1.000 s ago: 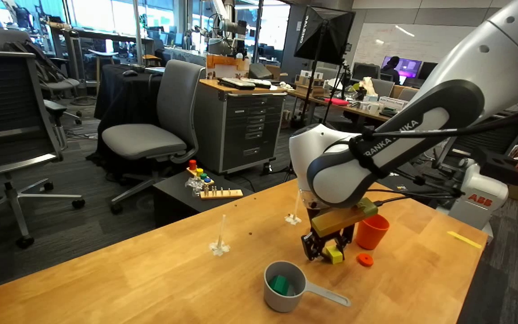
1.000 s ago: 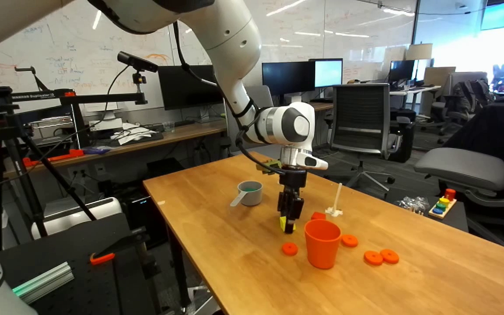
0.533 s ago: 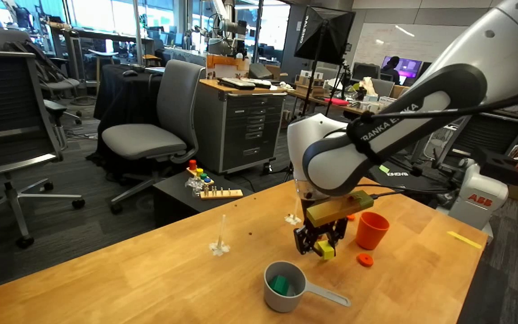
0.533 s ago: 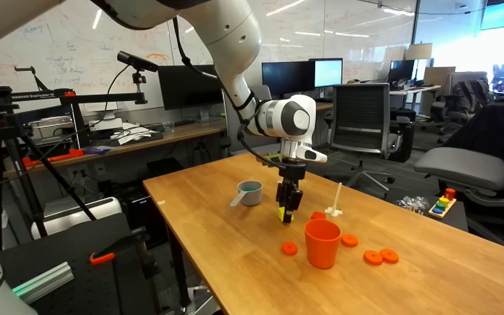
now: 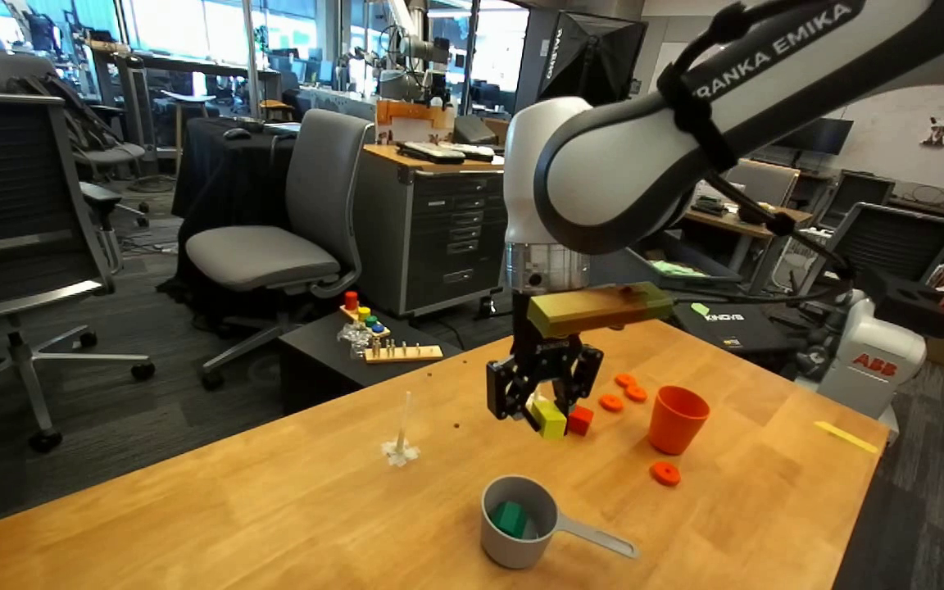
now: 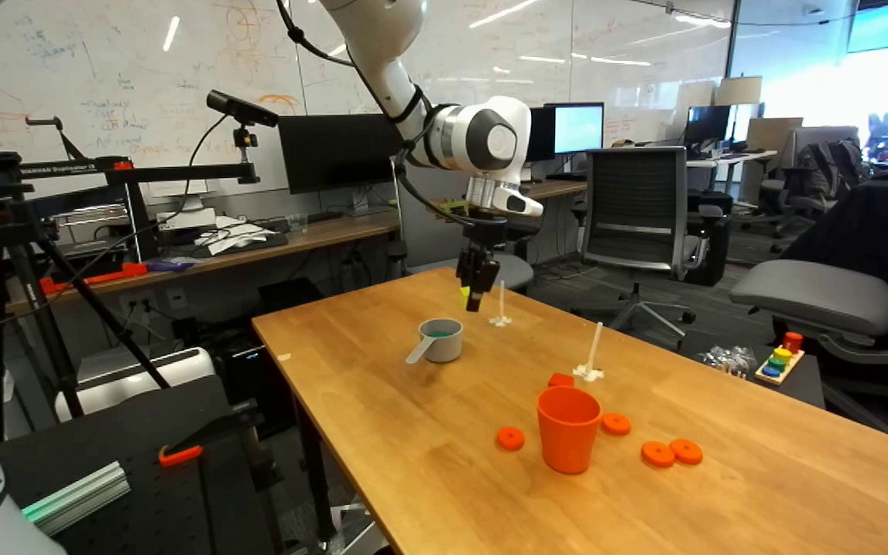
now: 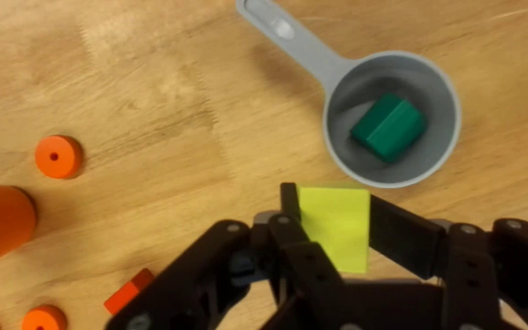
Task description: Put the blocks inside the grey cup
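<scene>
The gripper [image 5: 551,427] pinches the yellow block [image 7: 335,227]; centre it over the grey cup [image 5: 511,554]; release just above the green block [image 7: 388,128].

Upper right in an exterior view, the white arm [image 5: 632,156] has dark grey trim [image 5: 599,238], "RANKA EMIKA" lettering [image 5: 775,49] and a black cable [image 5: 781,223]; at the wrist view's bottom, the black gripper [image 7: 335,224] shows round silvery screws [image 7: 468,229].

All views down onto grey cup [image 6: 448,349]
</scene>
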Available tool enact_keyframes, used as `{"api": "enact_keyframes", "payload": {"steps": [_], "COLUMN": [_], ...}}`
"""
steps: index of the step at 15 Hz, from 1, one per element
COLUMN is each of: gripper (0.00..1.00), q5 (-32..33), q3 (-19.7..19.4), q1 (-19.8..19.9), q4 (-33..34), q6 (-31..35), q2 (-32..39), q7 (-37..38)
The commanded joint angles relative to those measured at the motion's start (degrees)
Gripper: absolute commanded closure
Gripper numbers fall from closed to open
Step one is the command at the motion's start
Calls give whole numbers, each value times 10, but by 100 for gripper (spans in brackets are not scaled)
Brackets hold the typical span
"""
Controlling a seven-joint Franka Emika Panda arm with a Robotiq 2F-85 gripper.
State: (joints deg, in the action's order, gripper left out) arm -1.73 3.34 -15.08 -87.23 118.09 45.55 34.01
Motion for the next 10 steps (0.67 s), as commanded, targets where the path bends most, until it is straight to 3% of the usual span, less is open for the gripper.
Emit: {"api": "enact_keyframes", "payload": {"steps": [1, 5, 6, 10], "gripper": [88, 88, 42, 15], "q5": [-37, -68, -75, -80], "q3": [19, 36, 39, 34], "q1": [-4, -8, -8, -13], "q4": [-29, -25, -23, -18], "q6": [-13, -17, -23, -33], "q2": [-35, -17, -12, 0], "q7": [-17, -28, -31, -34]}}
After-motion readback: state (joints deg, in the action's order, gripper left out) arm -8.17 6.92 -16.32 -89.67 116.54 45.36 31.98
